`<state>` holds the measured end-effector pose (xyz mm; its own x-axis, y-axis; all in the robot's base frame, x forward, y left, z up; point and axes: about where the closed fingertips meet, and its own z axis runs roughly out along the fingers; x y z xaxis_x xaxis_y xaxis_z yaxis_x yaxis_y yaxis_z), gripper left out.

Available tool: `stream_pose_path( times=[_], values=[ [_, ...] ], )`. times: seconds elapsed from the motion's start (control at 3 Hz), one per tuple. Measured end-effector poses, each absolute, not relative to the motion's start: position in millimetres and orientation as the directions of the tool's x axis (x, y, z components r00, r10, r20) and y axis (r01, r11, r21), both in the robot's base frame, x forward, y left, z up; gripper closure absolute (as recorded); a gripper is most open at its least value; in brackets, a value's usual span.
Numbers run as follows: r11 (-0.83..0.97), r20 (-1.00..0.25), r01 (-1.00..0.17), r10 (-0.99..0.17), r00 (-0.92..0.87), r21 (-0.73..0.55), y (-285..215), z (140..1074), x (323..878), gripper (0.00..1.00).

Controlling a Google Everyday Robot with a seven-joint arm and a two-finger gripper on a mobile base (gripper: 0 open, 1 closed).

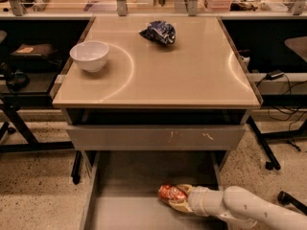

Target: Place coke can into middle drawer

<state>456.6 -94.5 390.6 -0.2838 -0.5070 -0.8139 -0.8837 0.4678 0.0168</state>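
While the arm reaches in from the right, the gripper [182,201] sits low in the open middle drawer [120,212], below the front edge of the counter [192,80]. Its fingers clasp the coke can [170,193], tipped sideways, seemingly touching the floor. Bowl [89,55] near left edge; snack bag [158,32] near back edge.

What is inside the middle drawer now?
The coke can, held by the gripper, is inside the middle drawer, toward the picture's right. Elsewhere, bare grey floor shows. The floor beneath them is covered, and the drawer's front lies outside the picture.
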Motion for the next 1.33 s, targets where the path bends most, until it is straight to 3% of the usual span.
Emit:
stream_pose_path(
  times=[0.33, 1.33],
  values=[
    [0.468, -0.815, -0.884, -0.503, -0.287, 0.023, -92.8, 387.2, 455.4, 0.82],
    [0.468, -0.815, -0.884, -0.503, -0.287, 0.023, -92.7, 387.1, 455.4, 0.1]
  ],
)
